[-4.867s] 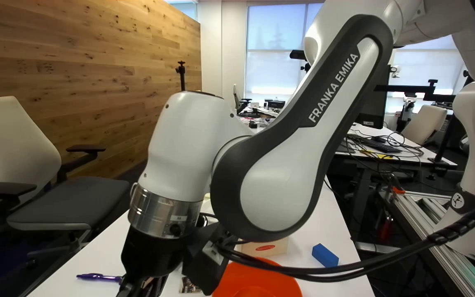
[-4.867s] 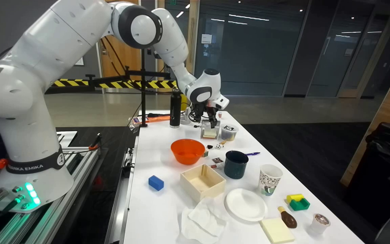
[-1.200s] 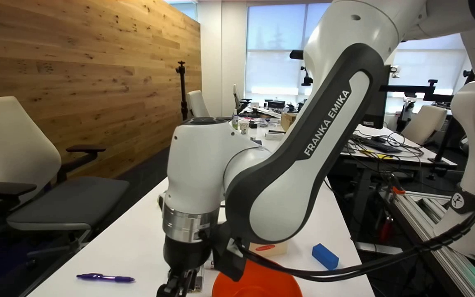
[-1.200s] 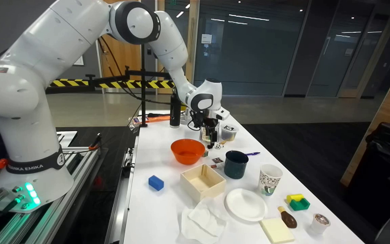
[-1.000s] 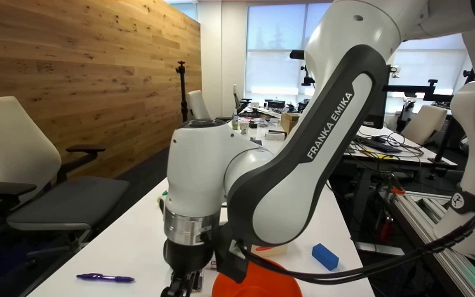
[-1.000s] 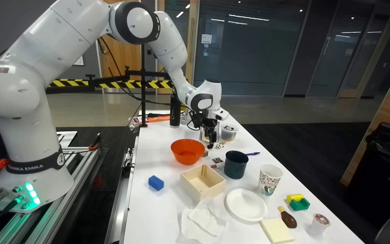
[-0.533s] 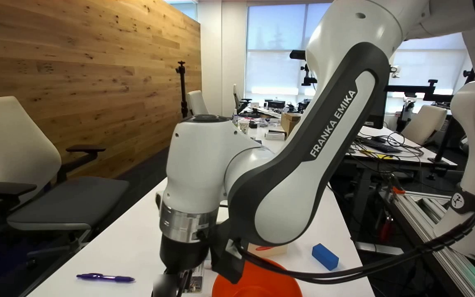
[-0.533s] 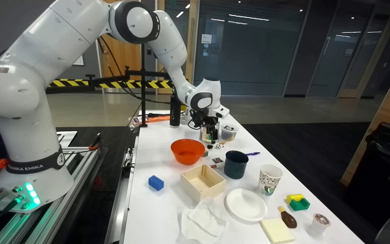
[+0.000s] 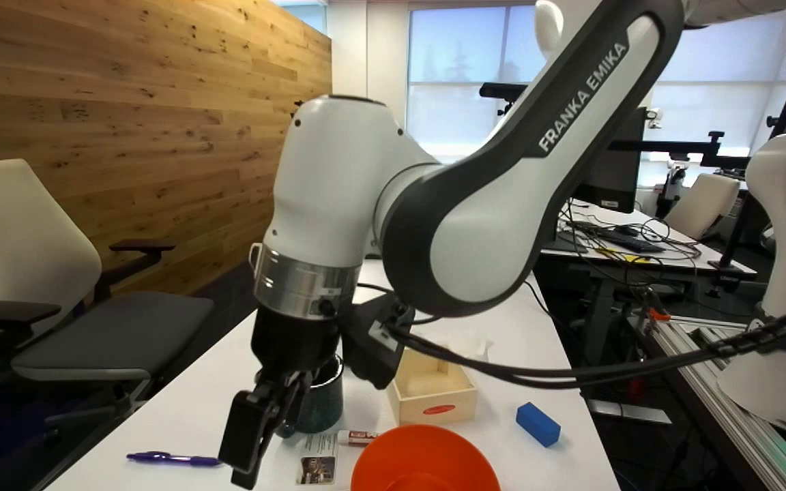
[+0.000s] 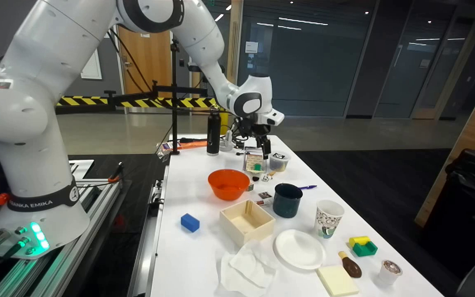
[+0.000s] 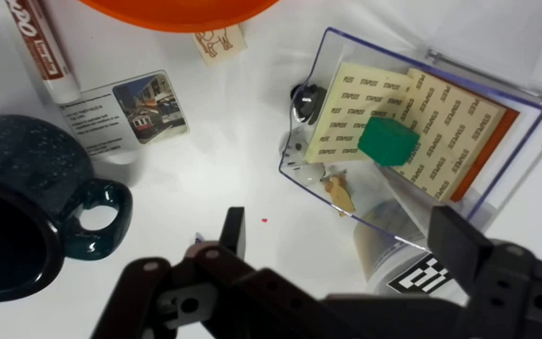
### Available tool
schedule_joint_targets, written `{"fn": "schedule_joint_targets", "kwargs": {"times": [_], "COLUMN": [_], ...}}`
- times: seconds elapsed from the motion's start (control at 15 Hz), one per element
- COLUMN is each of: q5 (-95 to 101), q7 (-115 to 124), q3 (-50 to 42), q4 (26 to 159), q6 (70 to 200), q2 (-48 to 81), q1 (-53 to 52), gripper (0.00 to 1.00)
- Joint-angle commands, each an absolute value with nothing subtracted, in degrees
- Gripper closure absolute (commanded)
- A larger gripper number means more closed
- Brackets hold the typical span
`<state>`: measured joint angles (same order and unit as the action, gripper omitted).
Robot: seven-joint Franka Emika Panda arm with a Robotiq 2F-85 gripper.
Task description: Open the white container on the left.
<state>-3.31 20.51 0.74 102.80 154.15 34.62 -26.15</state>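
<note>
I can't tell for sure which thing is the white container; my best guess is the see-through box (image 11: pixel 379 48) on the right of the wrist view, with sticky notes (image 11: pixel 450 136) and a green block (image 11: pixel 388 142). I can't tell if the box is open. The end effector (image 11: pixel 337 221) is spread wide, low in that view, and holds nothing. Clear sides are hard to see, so it could miss them, or slip if the plastic is slick. If it pushes instead of lifting, the box might slide or tip, and things could spill. The small black thing (image 11: pixel 306 108) by the left edge could get knocked. Or it could pick wrong, if the round tub (image 11: pixel 419 278), lower right, is the one meant.
</note>
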Motion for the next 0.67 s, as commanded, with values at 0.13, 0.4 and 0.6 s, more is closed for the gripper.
{"fn": "schedule_joint_targets", "kwargs": {"times": [0.13,0.4,0.6], "q5": [2.95,5.22,6.87], "q7": [26.66,26.20,25.66], "q3": [-1.74,0.31,1.28], "q4": [107.98,105.62,104.01], "q6": [145.45,131.68,122.82], "q2": [24.68,21.67,20.09], "q1": [-27.03,-25.12,-23.93], "gripper": [0.00,0.00,0.00]}}
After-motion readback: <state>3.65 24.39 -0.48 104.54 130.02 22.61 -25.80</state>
